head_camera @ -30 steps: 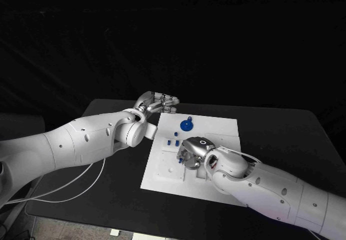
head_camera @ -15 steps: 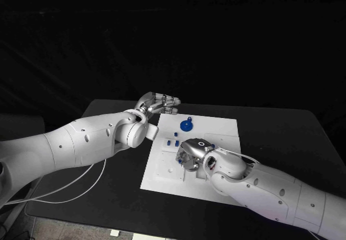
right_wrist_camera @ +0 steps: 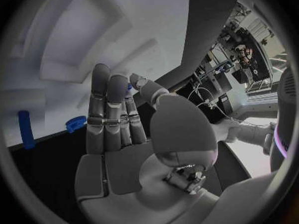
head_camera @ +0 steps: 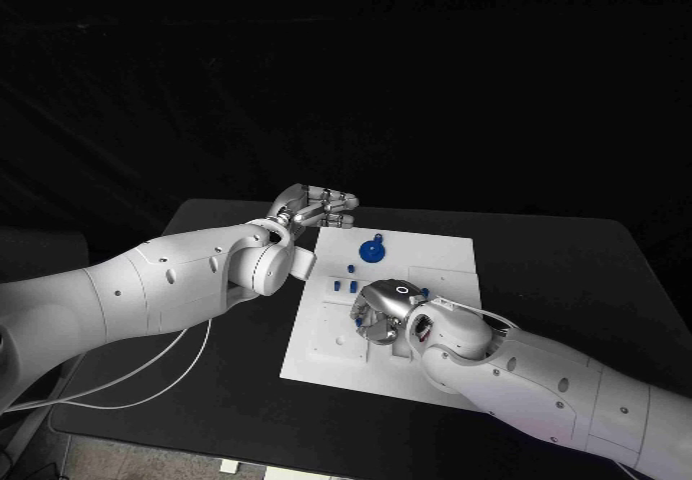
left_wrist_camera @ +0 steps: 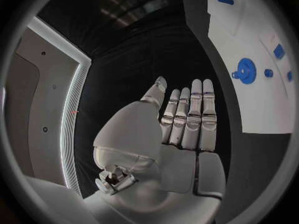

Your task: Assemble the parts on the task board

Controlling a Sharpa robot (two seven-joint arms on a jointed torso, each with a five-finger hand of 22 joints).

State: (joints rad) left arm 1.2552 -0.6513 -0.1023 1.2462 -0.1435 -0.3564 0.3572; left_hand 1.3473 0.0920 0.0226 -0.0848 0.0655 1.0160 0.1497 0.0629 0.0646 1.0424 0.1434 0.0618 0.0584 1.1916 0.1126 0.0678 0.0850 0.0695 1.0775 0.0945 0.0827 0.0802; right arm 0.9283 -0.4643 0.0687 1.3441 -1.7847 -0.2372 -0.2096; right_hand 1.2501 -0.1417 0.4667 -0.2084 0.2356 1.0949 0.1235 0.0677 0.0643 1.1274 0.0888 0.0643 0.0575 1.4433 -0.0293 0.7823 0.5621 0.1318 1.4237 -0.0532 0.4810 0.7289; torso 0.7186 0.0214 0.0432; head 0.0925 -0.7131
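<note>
Black table (head_camera: pixel 577 270), matte, rectangular, seen at an angle. On it: white task board (head_camera: pixel 433 262), flat, centre, long axis running 6 to 12 o'clock. White cable (head_camera: pixel 144 372) on tabletop at 8 o'clock, looping off the edge toward 7 o'clock.

A: What supported the work area?
B: A black table (head_camera: pixel 562 270) stood against a dark backdrop.

A: Anything else nearby?
B: White cables (head_camera: pixel 137 375) lay looped across the table's near left corner and over its edge.
</note>
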